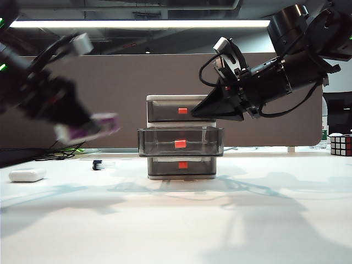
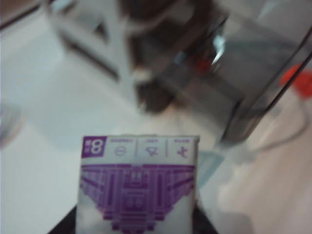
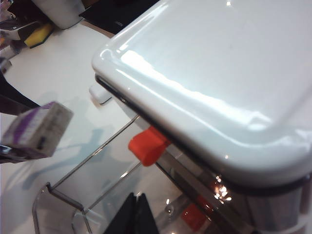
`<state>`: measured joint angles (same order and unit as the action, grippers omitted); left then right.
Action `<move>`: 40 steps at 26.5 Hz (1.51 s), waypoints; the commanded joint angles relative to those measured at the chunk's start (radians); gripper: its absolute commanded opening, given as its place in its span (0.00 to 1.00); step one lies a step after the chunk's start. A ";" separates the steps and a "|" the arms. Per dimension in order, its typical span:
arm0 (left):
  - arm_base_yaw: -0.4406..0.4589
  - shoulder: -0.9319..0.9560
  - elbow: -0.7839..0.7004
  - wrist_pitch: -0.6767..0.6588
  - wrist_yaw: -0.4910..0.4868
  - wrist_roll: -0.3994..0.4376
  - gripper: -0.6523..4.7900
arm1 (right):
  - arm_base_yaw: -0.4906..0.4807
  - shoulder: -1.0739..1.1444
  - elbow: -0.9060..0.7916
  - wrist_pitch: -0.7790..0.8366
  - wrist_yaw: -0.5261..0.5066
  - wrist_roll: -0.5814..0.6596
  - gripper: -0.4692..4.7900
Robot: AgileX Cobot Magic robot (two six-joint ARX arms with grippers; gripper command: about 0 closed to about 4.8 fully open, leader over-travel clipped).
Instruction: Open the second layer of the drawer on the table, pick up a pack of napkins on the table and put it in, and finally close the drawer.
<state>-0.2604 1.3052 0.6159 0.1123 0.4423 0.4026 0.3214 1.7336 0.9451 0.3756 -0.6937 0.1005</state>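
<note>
The bare white table (image 1: 176, 220) fills the foreground, with only shadows across it. Further back, at the middle, the drawer (image 1: 181, 137) stands with its second layer (image 1: 180, 142) pulled out toward the camera and seen to be empty, so the opening step can be judged done. The top and bottom layers are shut.

The pack of napkins (image 1: 88, 127) is held off the table, clamped between the jaws of the left gripper (image 1: 82, 125), left of the drawer and roughly level with the open layer. In the left wrist view the pack (image 2: 139, 187) is seen pinched at its sides, with the open layer just ahead of it. Picking up is therefore done; placing the pack inside and closing the layer are left.

The right gripper (image 1: 201, 111) is held just in front of the top layer, above the open one, with its jaws pressed together and nothing between them. It hangs over the right part of the open layer, so it could crowd the drop if the pack is brought in from that side.

A small white oblong object (image 1: 26, 175) lies at the left edge of the table, a small dark object (image 1: 97, 164) lies behind it, and a puzzle cube (image 1: 340, 144) sits at the far right; none of these is in the path.
</note>
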 commanded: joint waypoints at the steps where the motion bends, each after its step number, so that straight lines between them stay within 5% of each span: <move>1: -0.065 -0.003 0.083 -0.014 -0.027 0.013 0.56 | 0.001 -0.004 0.005 0.010 -0.008 0.001 0.08; 19: -0.235 0.218 0.345 -0.010 -0.035 0.012 0.57 | 0.001 -0.004 0.005 0.009 0.002 0.001 0.08; 40: -0.292 0.281 0.367 0.002 -0.012 0.009 0.57 | -0.007 -0.132 0.005 -0.043 0.090 -0.035 0.08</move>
<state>-0.5415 1.5829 0.9764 0.0944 0.4213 0.4114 0.3149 1.6154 0.9455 0.3302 -0.6071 0.0731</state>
